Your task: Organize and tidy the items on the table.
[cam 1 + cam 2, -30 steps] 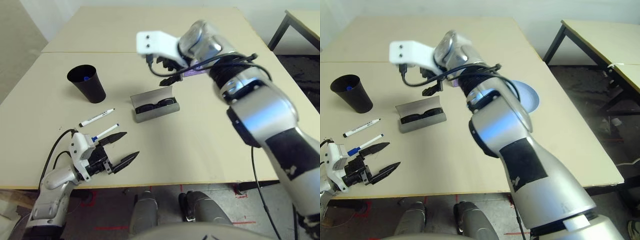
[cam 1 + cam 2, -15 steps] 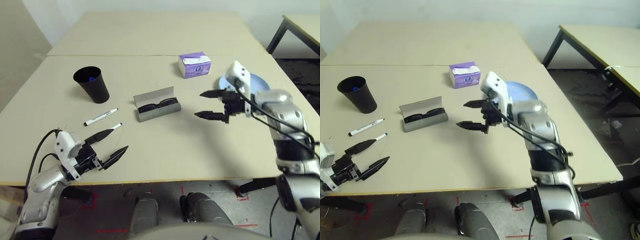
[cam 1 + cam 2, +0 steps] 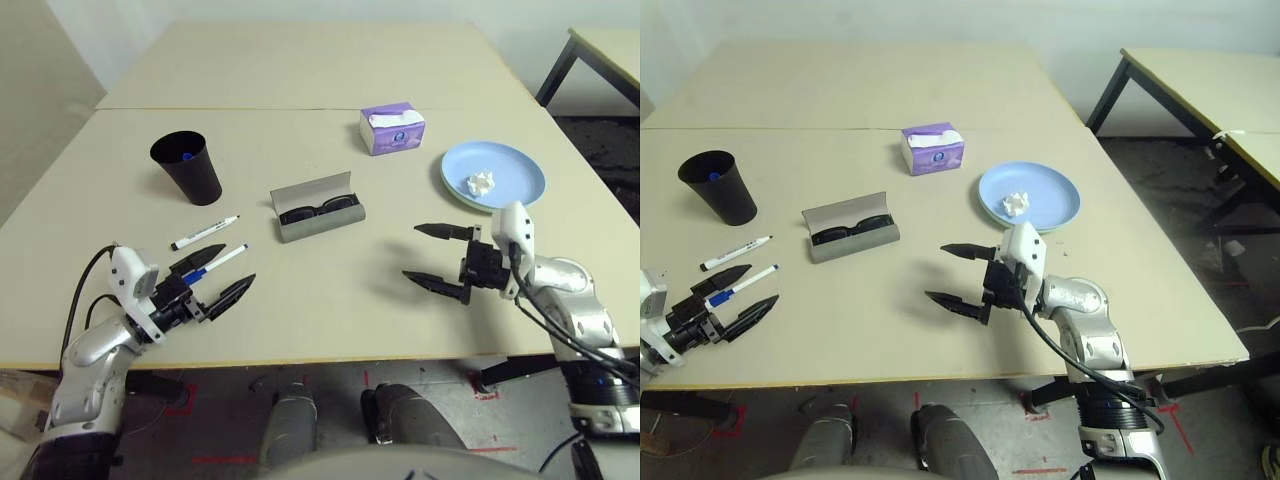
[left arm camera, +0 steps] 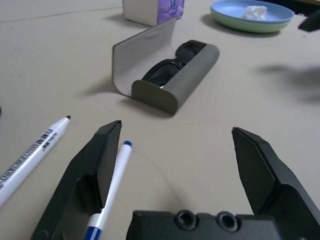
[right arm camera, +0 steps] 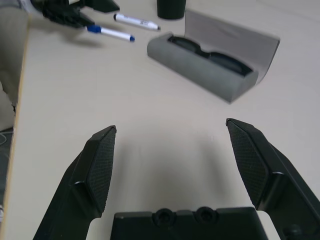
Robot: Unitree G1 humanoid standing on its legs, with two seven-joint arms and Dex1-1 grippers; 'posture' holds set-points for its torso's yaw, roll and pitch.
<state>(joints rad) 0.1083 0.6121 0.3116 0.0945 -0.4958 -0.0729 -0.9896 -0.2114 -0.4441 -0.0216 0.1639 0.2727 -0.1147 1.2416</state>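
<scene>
The left end effector [image 3: 222,280] hovers low over the near left part of the worktop [image 3: 330,300] with its fingers spread wide and nothing between them; the blue-capped marker [image 3: 214,264] lies just by its upper finger. The right end effector [image 3: 432,258] hangs near the front right, its fingers also wide apart and empty, pointing across toward the left.

The worktop is a smooth beige surface crossed by one seam [image 3: 300,109] toward the far side. Beyond it stands a pale wall, and at the far right a separate dark-legged table [image 3: 1200,80] stands over a dark floor.

A black cup [image 3: 186,167] stands at the left with something blue inside. The black-capped marker [image 3: 204,233] lies near it, beside the blue-capped one. The grey glasses case [image 3: 320,208] sits open at mid-worktop with black sunglasses [image 3: 318,210] inside. Further back is the purple tissue box [image 3: 392,129]. To the right, the light-blue plate [image 3: 515,175] holds a white crumpled paper wad [image 3: 481,183].

Nothing lies between the right end effector and the case. The black-capped marker carries printed lettering, too small to read, as does the tissue box.
</scene>
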